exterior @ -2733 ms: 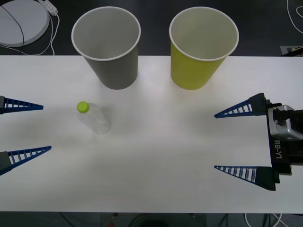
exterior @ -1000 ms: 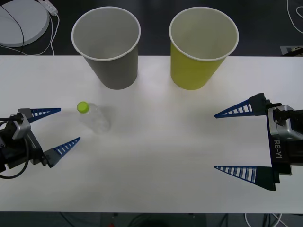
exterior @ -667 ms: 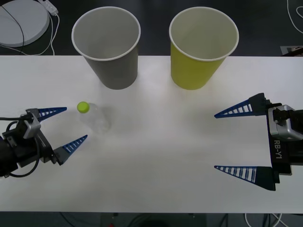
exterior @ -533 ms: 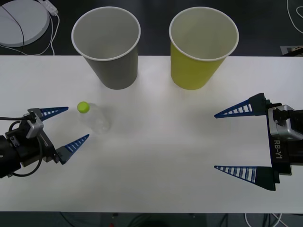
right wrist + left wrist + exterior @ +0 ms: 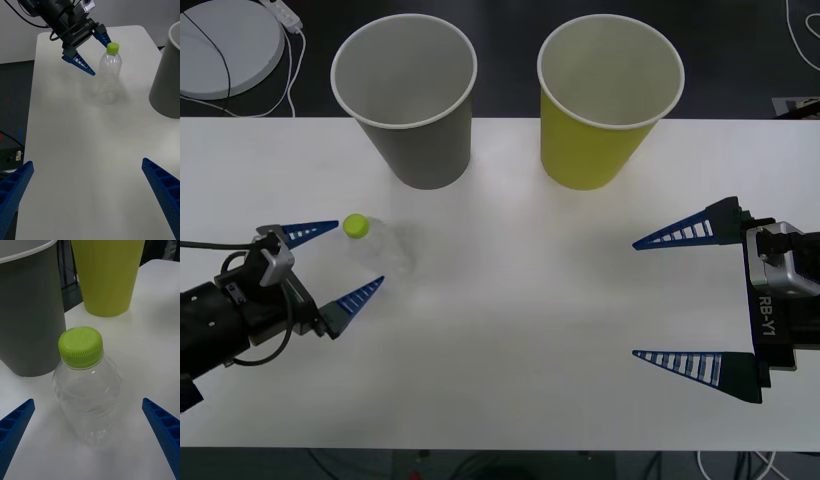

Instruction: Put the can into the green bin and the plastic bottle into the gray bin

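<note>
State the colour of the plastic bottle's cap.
Lime green; the plastic bottle's cap shows best in the left wrist view.

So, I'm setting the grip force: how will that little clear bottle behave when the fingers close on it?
The plastic bottle looks empty and see-through, so probably very light. Its thin ribbed wall will likely dent under a firm squeeze. It stands upright just ahead of the open left gripper fingers, narrow and capped, so an off-centre nudge from one finger could tip it and let it roll.
</note>
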Motion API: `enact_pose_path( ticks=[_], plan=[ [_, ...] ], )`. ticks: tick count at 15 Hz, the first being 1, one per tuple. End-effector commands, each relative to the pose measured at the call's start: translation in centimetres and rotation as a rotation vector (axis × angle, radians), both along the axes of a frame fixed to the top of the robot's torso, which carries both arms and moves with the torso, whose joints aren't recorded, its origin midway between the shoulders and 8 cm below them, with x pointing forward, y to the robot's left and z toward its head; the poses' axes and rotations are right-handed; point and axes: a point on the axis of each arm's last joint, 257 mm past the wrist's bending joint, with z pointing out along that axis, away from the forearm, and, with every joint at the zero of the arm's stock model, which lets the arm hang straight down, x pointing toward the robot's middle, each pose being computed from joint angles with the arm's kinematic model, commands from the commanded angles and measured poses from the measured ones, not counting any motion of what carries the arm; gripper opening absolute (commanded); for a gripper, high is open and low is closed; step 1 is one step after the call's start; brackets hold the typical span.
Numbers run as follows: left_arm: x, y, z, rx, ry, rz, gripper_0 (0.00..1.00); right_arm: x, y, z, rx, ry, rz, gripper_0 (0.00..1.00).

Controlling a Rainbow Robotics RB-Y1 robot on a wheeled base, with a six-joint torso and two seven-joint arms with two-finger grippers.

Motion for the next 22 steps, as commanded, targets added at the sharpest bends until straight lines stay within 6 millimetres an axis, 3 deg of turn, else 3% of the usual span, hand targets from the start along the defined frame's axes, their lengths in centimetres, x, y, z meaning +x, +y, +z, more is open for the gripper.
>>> enact_pose_path(
  ticks=[1, 9, 22],
  plan=[
    [0.9, -0.5, -0.3, -0.002, 0.002, -0.002, 1.0, 0.0, 0.0, 0.0, 0.0, 0.0, 0.0, 1.0],
    [3.3, -1.4, -0.4, -0.051, 0.001, 0.026, 1.0, 0.0, 0.0, 0.0, 0.0, 0.0, 0.0, 1.0],
    [3.6, -3.4, -0.5, -0.061, -0.005, 0.011, 1.0, 0.0, 0.0, 0.0, 0.0, 0.0, 0.0, 1.0]
  ],
)
